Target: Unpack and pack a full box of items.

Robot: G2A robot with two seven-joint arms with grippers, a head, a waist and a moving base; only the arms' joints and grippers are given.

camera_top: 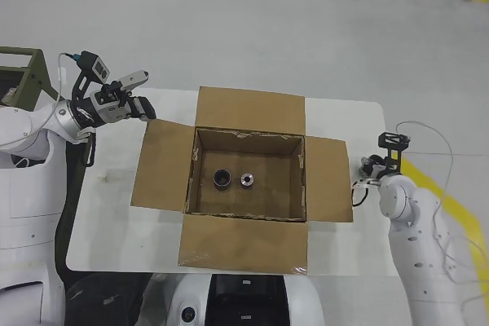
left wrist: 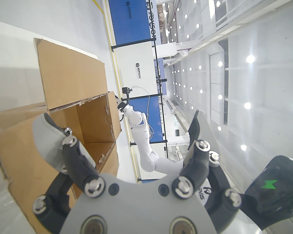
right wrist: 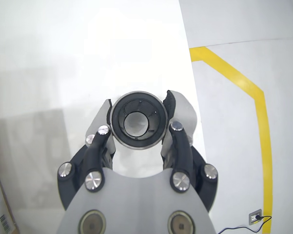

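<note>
On my top feed the cardboard box (camera_top: 244,244) sits in the middle of the white desk (camera_top: 106,228) with all four flaps folded outward. Two items lie on its floor, just beside each other but apart: a dark ring (camera_top: 222,178) and a smaller metal piece (camera_top: 247,179), both nearer the wall on the left arm's side.

The left gripper (camera_top: 143,94) hangs above the desk just off the far corner of the box flap on that side, and its fingers are spread wide. From its wrist camera I look between the two fingers of the left gripper (left wrist: 119,125) at the box (left wrist: 70,74), one flap standing up and the inner walls showing.

The right gripper (camera_top: 367,175) is at the opposite side, just past the outer edge of the flap there, near the desk's edge. Its wrist camera gives the clearest picture – the right gripper (right wrist: 139,99) is pinching a black sleeve (right wrist: 139,120), a short hollow cylinder with a metal rim, held end-on so I see straight through its bore to the desk below. Beyond the desk's edge a yellow line (right wrist: 258,113) runs across the floor.
</note>
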